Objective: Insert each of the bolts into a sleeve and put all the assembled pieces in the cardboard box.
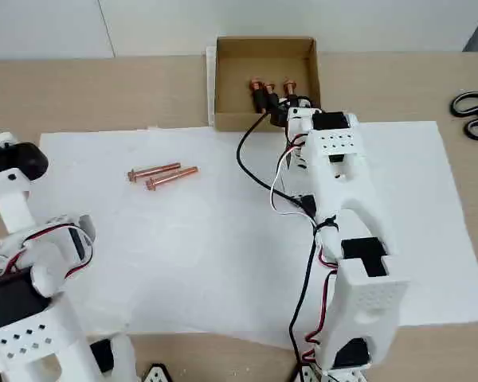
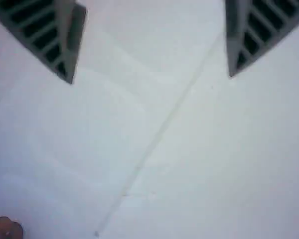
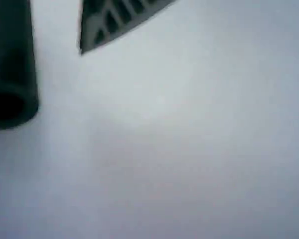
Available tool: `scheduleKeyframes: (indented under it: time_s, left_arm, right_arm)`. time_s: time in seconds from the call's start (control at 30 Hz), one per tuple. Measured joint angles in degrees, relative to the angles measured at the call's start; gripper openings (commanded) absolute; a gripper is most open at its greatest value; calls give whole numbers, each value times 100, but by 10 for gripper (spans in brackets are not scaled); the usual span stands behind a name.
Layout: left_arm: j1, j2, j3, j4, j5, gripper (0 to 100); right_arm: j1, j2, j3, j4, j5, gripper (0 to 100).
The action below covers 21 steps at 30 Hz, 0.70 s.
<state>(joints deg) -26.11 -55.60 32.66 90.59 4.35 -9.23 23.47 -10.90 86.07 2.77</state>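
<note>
Two loose copper bolts (image 1: 154, 171) (image 1: 172, 177) lie side by side on the white paper (image 1: 223, 239), left of centre. The cardboard box (image 1: 221, 79) at the back holds three bolts in black sleeves (image 1: 269, 94). My right gripper (image 1: 280, 113) sits at the box's front wall, shut on a black sleeve (image 3: 10, 64) whose hollow end hangs over the paper; one finger (image 3: 114, 22) shows beside it. My left gripper (image 2: 149, 77) hovers open over bare paper with nothing between its fingers. A copper tip (image 2: 5, 230) peeks in at that picture's edge.
Black scissors (image 1: 474, 114) lie at the table's far right. The left arm (image 1: 24, 263) stands folded at the near left corner. The right arm's black cable (image 1: 251, 163) loops over the paper left of the arm.
</note>
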Motion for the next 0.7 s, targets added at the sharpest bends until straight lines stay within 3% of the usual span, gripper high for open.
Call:
scheduleKeyframes:
  time_s: [0.3, 0.53, 0.7]
  left_arm:
    - [0, 0, 0, 0, 0, 189]
    - [0, 0, 0, 0, 0, 189]
    - [0, 0, 0, 0, 0, 189]
  right_arm:
    - [26, 580, -9, -316, -18, 162]
    - [70, 598, -18, -325, -18, 1]
    - [70, 615, -193, -211, 114, 3]
